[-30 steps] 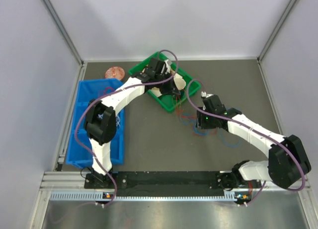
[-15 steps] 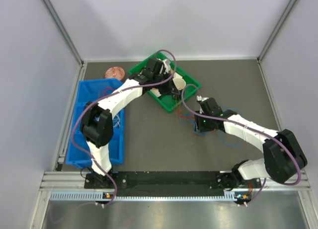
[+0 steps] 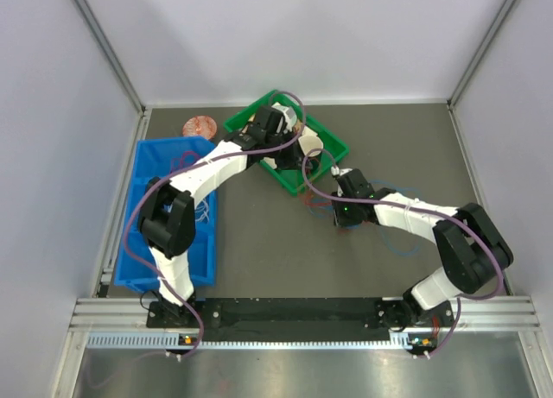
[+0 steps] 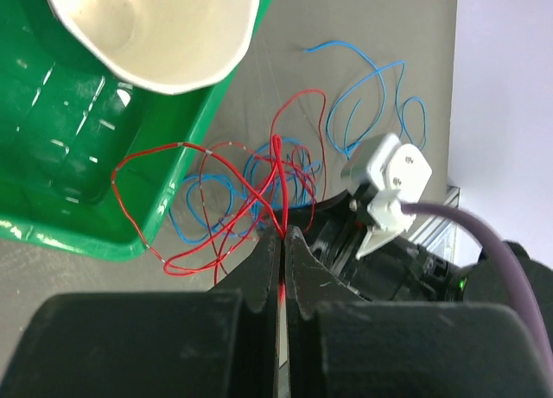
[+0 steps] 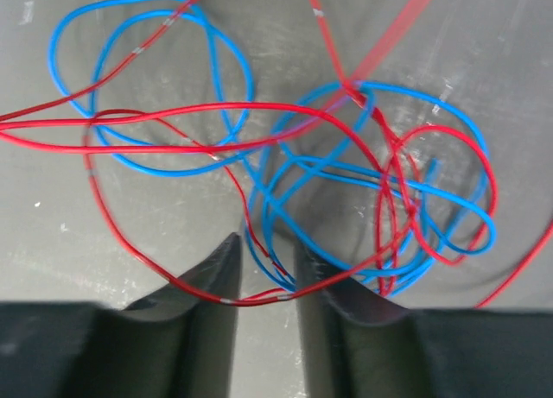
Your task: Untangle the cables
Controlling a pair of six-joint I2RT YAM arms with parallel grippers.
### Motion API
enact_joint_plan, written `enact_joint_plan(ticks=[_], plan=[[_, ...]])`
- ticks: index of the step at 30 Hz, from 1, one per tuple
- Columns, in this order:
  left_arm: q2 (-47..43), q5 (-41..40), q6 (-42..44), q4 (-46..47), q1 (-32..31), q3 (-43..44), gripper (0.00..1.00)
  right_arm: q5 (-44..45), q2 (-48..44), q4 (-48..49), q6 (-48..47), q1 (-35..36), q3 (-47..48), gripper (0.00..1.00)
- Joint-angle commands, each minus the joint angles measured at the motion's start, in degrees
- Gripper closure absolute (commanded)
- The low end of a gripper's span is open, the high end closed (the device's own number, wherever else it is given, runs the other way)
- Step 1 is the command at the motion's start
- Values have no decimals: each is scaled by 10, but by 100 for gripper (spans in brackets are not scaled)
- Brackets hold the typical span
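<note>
cables [image 4: 259, 169] mostly knotted, untangling barely begun
left gripper [image 4: 278, 243] pinches the red cable [image 4: 277, 191]; right gripper [image 5: 263, 273] spread over the blue cable [image 5: 337, 169] knot, 4 o'clock from the green tray [image 4: 52, 156].

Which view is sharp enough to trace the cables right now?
Right wrist: red cable and blue cable loops crisp, one near red strand blurred. Left wrist: cables sharp, glare spots on green tray. Top external: cables too thin, partly behind the right arm.

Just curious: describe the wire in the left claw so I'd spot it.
Find the green plastic tray holding a white cup. Looping over its edge is a thin red wire, pinched in the left claw. Its tangled neighbour is a blue wire.
</note>
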Motion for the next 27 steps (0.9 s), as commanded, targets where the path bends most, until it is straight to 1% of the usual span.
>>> enact_joint_plan(ticks=[1,2,4,5,6,8,9,11,12,14,15,16,18,19,22,27], plan=[[-53,-9,4,35,-2,-22,100,26,11,-4,-1,8,-8,76],[-57,-10,4,35,-1,-25,100,23,9,-4,0,8,-7,81],[-59,-5,8,34,-2,-28,100,21,3,-6,1,7,-8,86],[-59,-5,11,32,-1,-28,100,20,-13,-6,9,8,-14,96],[-59,-9,19,29,-1,-27,100,18,-22,-8,14,8,-16,100],[-63,-21,27,13,-1,-24,100,14,-49,-16,33,7,-27,100],[-66,-32,34,9,1,-23,100,13,-84,-21,40,7,-31,100],[-78,-41,39,0,8,-22,100,18,-118,-45,56,8,-42,100],[-84,-45,37,-3,20,-22,100,24,-160,-55,61,8,-46,100],[-105,-37,34,-3,38,-24,100,43,-203,-92,72,8,-51,100],[-115,-33,28,-2,60,-25,100,51,-222,-107,75,8,-51,100],[-134,-24,23,1,71,-31,100,59,-260,-128,80,7,-52,100],[-156,-18,10,13,107,-39,100,84,-288,-155,85,6,-50,100],[-181,-14,9,19,118,-45,100,93,-306,-165,87,1,-49,100],[-229,-17,17,18,155,-47,100,107,-319,-192,93,-14,-53,100],[-288,-17,11,11,226,-30,100,88,-301,-193,110,-56,-68,100]])
